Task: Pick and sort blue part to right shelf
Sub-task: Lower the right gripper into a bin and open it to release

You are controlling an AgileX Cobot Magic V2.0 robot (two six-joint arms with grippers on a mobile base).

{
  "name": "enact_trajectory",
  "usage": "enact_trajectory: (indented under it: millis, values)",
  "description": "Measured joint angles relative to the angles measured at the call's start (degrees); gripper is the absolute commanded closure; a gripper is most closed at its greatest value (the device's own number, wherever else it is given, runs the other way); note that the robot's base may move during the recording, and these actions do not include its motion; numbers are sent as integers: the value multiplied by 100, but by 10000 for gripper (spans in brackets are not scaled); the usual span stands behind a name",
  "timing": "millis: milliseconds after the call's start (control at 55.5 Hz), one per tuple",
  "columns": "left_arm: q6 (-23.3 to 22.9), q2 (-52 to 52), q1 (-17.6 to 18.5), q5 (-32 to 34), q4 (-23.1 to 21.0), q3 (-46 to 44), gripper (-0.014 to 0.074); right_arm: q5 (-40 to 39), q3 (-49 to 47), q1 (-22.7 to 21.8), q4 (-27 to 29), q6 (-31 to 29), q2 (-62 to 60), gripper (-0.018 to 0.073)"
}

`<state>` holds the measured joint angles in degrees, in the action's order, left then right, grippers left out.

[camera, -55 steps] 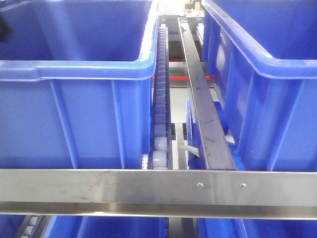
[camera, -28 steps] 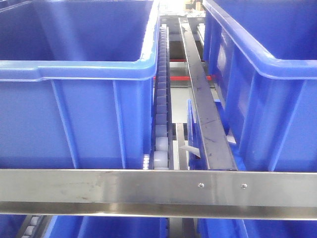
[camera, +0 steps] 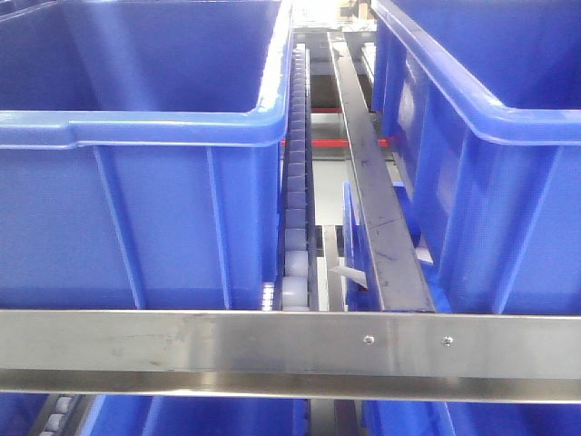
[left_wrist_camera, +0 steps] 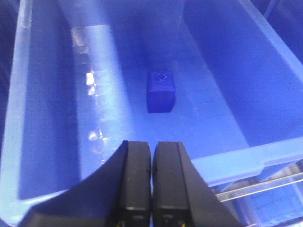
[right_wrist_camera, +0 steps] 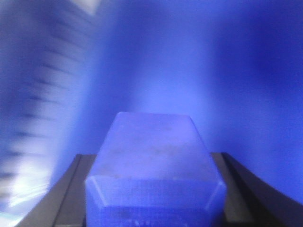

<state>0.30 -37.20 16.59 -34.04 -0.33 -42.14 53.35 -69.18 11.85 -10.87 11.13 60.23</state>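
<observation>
A blue block-shaped part (right_wrist_camera: pixel 154 161) fills the lower middle of the right wrist view, and my right gripper (right_wrist_camera: pixel 154 189) is shut on it, a dark finger (right_wrist_camera: pixel 64 198) on each side; blurred blue plastic lies behind. In the left wrist view my left gripper (left_wrist_camera: pixel 151 161) is shut and holds nothing. It hovers over the near rim of a blue bin (left_wrist_camera: pixel 246 161), and a second small blue part (left_wrist_camera: pixel 161 91) lies on that bin's floor. The front view shows the right shelf by its brushed-steel front rail (camera: pixel 290 350), with neither gripper in sight.
Two large deep blue bins stand on the shelf, one on the left (camera: pixel 136 182) and one on the right (camera: pixel 490 163). Between them run a pale roller track (camera: pixel 295 218) and a dark metal divider (camera: pixel 372 191). More blue bins show below the rail.
A dark shape at the top left corner of the front view two seconds ago is gone. The view has shifted very slightly; the bins and rail look the same.
</observation>
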Motion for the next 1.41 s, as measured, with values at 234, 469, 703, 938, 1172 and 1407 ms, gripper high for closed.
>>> enact_trajectory:
  millis: [234,469,703,938,1172,1407]
  values:
    - [0,0,0,0,-44,0,472,-3,-460,-697,-71,48,1503,386]
    - [0,0,0,0,-89,0,472,-307,-521,-985,-84,48,2848,386]
    - [0,0,0,0,-174,0,472,-662,-521,-995,-84,36,3778,381]
    - [0,0,0,0,-327,0,472,-722,-521,-995,-84,36,4143,70]
    - [10,0,0,0,-351,0,472,-722,-546,-995,-118,36,4130,-36]
    - [10,63,0,-10,-351,11,472,-722,-546,-995,-167,36,3637,-10]
